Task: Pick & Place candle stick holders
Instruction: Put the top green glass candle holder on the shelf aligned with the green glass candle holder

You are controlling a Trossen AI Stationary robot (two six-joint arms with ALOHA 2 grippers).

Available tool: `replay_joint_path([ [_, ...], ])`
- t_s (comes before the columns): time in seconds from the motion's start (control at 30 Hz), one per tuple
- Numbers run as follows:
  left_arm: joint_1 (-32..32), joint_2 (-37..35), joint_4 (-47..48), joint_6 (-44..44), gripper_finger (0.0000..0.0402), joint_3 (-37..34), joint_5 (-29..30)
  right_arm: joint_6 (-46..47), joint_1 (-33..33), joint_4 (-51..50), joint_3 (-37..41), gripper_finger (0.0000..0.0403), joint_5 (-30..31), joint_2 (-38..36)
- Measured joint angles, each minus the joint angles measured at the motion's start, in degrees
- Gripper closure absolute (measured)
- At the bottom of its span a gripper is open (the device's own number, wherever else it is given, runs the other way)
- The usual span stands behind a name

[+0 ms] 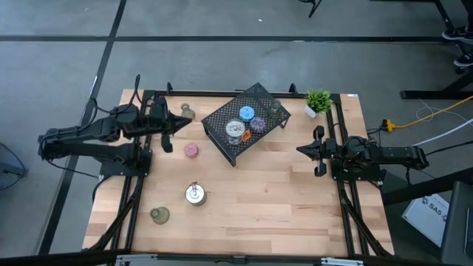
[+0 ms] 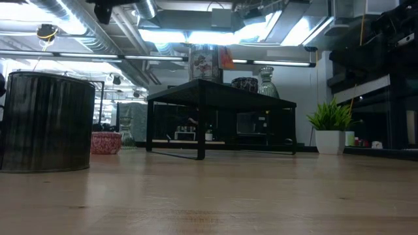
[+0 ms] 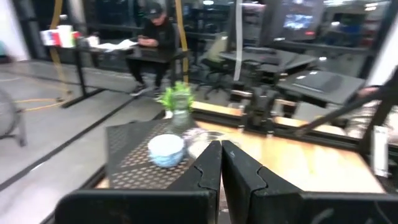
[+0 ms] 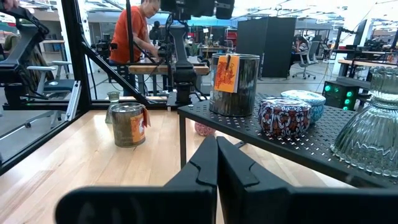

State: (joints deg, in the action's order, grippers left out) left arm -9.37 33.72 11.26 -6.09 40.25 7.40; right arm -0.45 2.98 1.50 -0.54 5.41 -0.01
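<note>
Pale wooden planks form the table (image 1: 251, 192), with a black wire-mesh rack (image 1: 222, 118) standing slantwise toward its far edge and a small potted plant (image 1: 318, 100) just beside the rack's right end. The left gripper (image 1: 168, 127) hangs over the table's left side with its jaws pressed together, holding nothing; the right gripper (image 1: 304, 150) hangs over the right side, its jaws likewise shut and empty.

On the rack sit a blue holder (image 1: 246, 113), a silver one (image 1: 235, 130), a purple one (image 1: 258, 124) and a glass one (image 1: 274, 109). On the bare wood lie a pink holder (image 1: 191, 150), a silver tin (image 1: 194, 193), an olive one (image 1: 160, 215) near the front left and another (image 1: 185, 111) near the far left.

The right wrist view shows the orange label on the silver tin on the rack (image 4: 234, 84), and only it shows a person (image 4: 134, 36) in orange beyond the table. The low view puts the front tin (image 2: 46, 122) large at left.
</note>
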Motion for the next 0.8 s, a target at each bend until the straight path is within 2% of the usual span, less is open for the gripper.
replay_joint_path([
  [0.43, -13.88, 1.92, 0.78, 0.89, 0.0395, 0.00, -0.06, 0.00, 0.00, -0.01, 0.00, 0.0402, 0.00, 0.00],
  [0.8, -22.93, 5.88, 0.59, 2.89, 0.0395, 0.02, -0.09, 0.00, 0.00, 0.00, 0.00, 0.0402, 0.00, 0.00],
])
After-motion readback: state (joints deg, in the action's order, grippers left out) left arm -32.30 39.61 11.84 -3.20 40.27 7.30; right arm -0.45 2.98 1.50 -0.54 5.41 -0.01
